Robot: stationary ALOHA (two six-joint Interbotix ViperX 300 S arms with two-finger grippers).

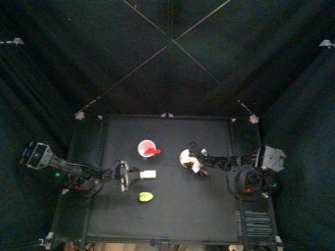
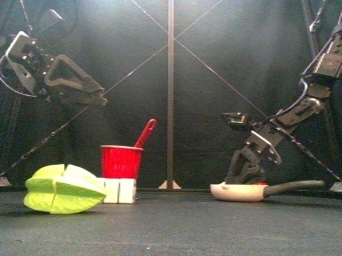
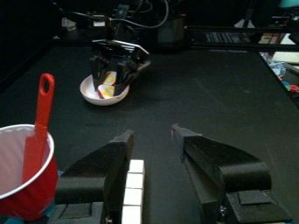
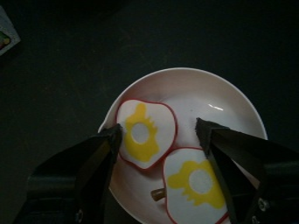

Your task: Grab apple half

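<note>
**A:** Right wrist view first. What is under that arm?

**B:** A white pan (image 4: 193,109) with 2 apple halves in it, cut faces up, red rims and yellow centres. The right gripper (image 4: 166,131) hangs directly over them with its jaws spread apart. One apple half (image 4: 142,133) lies between the jaws, nearer one of them; the second half (image 4: 197,185) lies just beside it, partly under the other jaw. I cannot tell whether the fingertips touch the fruit.

**A:** So nothing is grasped?

**B:** Nothing is pinched. The jaws stand wide, with the fruit loose in the pan below.

**A:** Where does the pan sit on the table?

**B:** Seen from above, the pan (image 1: 194,160) is right of the middle of the table (image 1: 183,211), under the right arm's tip. From the front, the pan (image 2: 241,190) rests low on the right, and the right gripper (image 2: 250,168) reaches down into it.

**A:** And the left arm?

**B:** The left gripper (image 3: 155,140) is released too, jaws apart and holding nothing. Its own camera shows a white block (image 3: 135,188) between the jaws, lower down, and a red cup (image 3: 24,171) with a red spoon (image 3: 42,114) standing in it to one side. Far off in that picture sits the pan (image 3: 105,90) with the other arm over it.

**A:** Anything else on the table?

**B:** A yellow-green object (image 2: 63,189) lies at the front left, near the camera. The red cup (image 2: 122,160) stands just behind it, next to the white block (image 2: 120,190).
</note>
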